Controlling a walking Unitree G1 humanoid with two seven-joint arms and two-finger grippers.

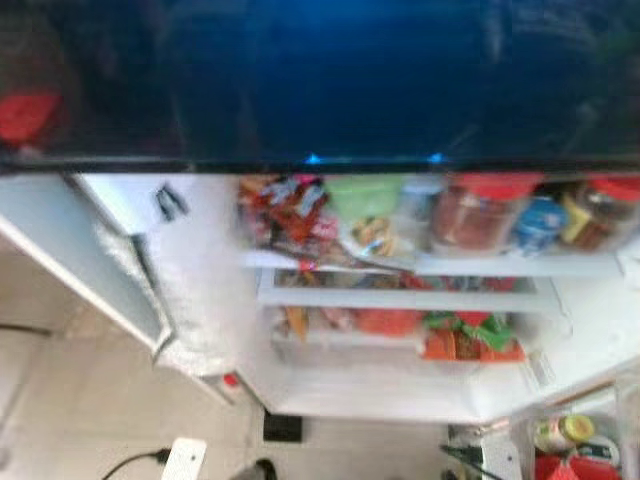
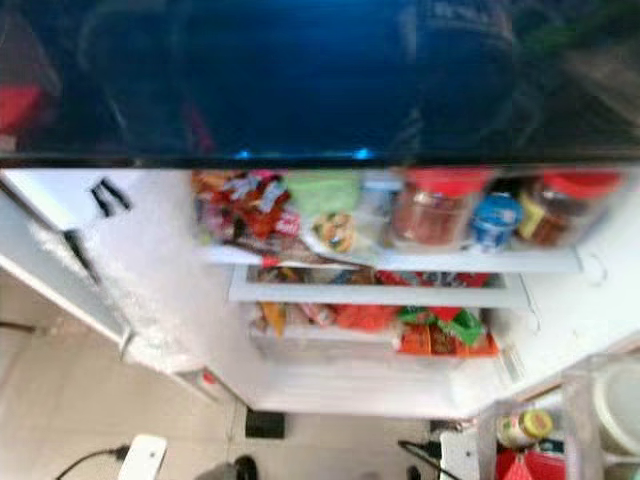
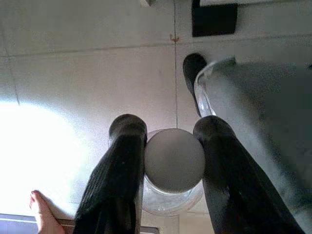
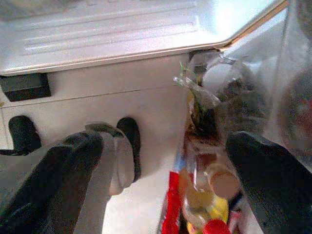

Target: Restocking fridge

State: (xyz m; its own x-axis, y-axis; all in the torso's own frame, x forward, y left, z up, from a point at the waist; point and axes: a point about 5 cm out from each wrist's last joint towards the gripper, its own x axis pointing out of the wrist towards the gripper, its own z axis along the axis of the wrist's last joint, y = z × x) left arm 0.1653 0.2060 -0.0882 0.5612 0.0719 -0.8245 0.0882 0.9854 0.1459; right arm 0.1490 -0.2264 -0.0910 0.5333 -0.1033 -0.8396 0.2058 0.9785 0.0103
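Glass jar (image 3: pixel 173 168) with a grey round lid is gripped between the two black fingers (image 3: pixel 119 180) of the left claw (image 3: pixel 174 146); jar is held low over the tiled floor (image 3: pixel 87 78), lid facing the wrist camera, long axis along the fingers. Fridge (image 1: pixel 400 390) is open ahead, above the claw; shelves are packed with red-lidded jars (image 1: pixel 485 210) and snack packets (image 1: pixel 290 215). Left arm is judged the working one: load is already in hand, so a lift up and forward toward a shelf is called for. Free space looks ample at the fridge bottom; a spot must be picked first. Right claw (image 4: pixel 161 161) is spread wide, nothing held, hanging near a clear bin of bottles (image 4: pixel 209 195) beside the fridge.
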